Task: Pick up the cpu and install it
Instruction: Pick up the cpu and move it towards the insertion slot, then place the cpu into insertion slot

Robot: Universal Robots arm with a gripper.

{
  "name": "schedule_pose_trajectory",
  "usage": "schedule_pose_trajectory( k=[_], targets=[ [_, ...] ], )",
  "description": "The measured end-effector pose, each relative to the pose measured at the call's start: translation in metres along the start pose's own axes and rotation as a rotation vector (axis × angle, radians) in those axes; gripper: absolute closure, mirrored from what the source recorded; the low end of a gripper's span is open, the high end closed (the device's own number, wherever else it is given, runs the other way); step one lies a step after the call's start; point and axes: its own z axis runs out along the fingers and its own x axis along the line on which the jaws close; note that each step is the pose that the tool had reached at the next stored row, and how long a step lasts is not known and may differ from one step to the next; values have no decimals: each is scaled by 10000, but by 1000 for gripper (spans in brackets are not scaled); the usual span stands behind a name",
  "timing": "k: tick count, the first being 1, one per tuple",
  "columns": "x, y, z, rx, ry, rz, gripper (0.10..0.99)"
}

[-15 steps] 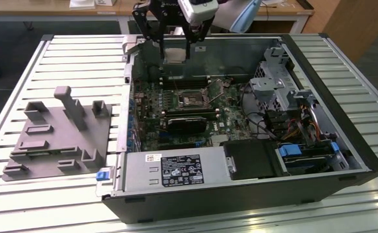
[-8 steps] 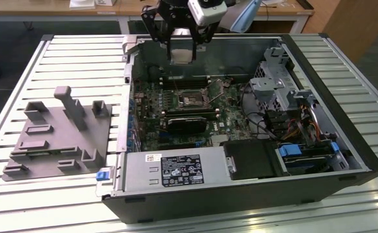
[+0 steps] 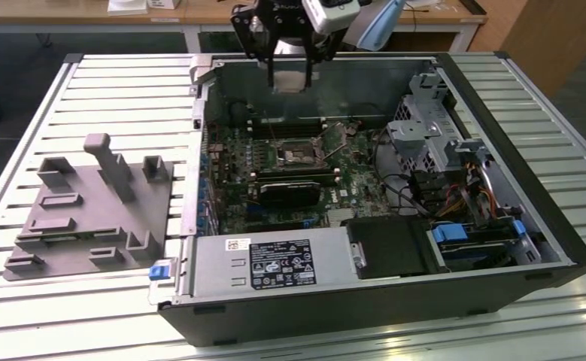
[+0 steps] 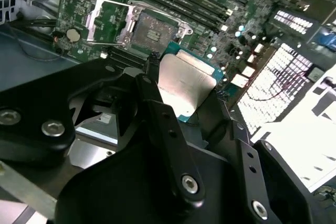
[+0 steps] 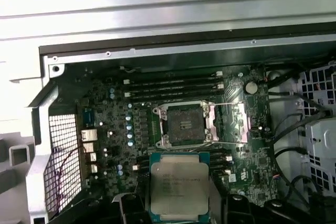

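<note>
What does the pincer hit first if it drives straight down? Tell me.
Probably the motherboard near the socket, with the cpu in the pincer touching first; depth is unclear.

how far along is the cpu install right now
Done: the cpu is picked up, off the grey fixture. In hand: the gripper holds it above the open computer case. Left: the socket is empty with its frame open, so the cpu is not yet seated.
</note>
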Motion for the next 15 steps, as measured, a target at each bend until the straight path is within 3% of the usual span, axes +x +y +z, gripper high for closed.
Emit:
schedule_pose_trajectory(
  k=[10, 15],
  targets=[
    [-33, 31, 30, -6, 4, 59, 549],
    [-33, 31, 37, 14, -37, 950, 549]
  ],
)
